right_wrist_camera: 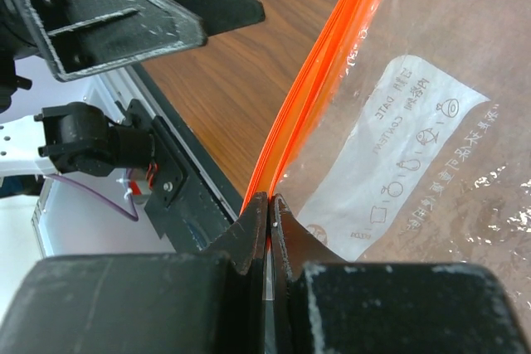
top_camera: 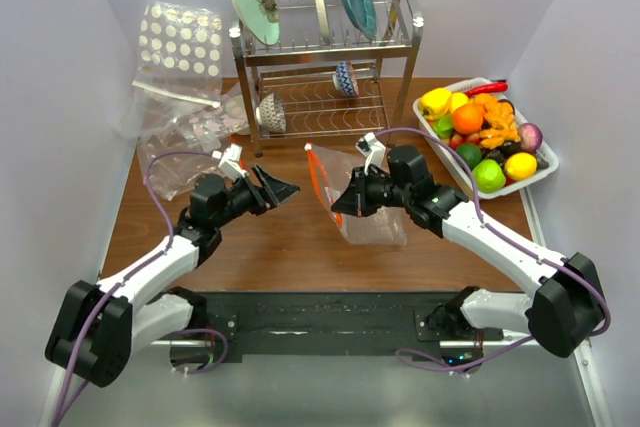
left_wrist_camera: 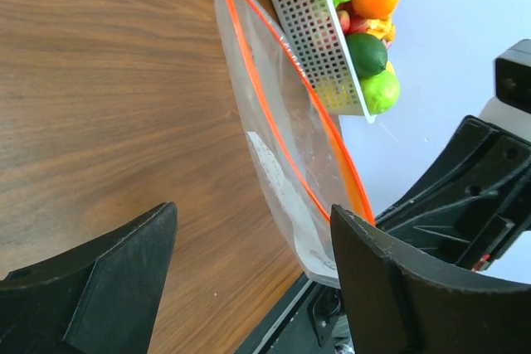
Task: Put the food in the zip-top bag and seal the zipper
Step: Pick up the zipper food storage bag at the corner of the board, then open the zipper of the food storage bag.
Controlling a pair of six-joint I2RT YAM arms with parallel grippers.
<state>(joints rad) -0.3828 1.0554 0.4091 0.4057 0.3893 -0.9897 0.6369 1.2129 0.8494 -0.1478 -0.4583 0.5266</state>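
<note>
Your right gripper (top_camera: 338,207) is clamped tight on the zipper (top_camera: 318,182), pinching the orange-red strip at one end. It holds the zip-top bag (top_camera: 378,227) up off the table (top_camera: 280,247), just in front of the dish rack (top_camera: 320,77). Your left gripper (top_camera: 290,187) stands with its jaws wide and nothing between them, in front of the rack and to its left. It points at the bag without touching it.

In the left wrist view the two zipper tracks bow slightly apart, so the mouth looks only narrowly open. All the food (top_camera: 485,132) sits in the white basket (top_camera: 540,172) to the right of the rack, and none is in the bag.

The main risk is that single pinch. The whole bag hangs from one end of the strip, so a tug from the left side could slide the slick plastic out of the right fingers and drop the bag flat. If your left jaws close across both tracks at once, you press the mouth shut instead of spreading it. If they catch only the thin film below the strip, it will probably crumple or slip. With so narrow a mouth, a glossy round fruit is likely to bounce off the rim and roll across the table.
</note>
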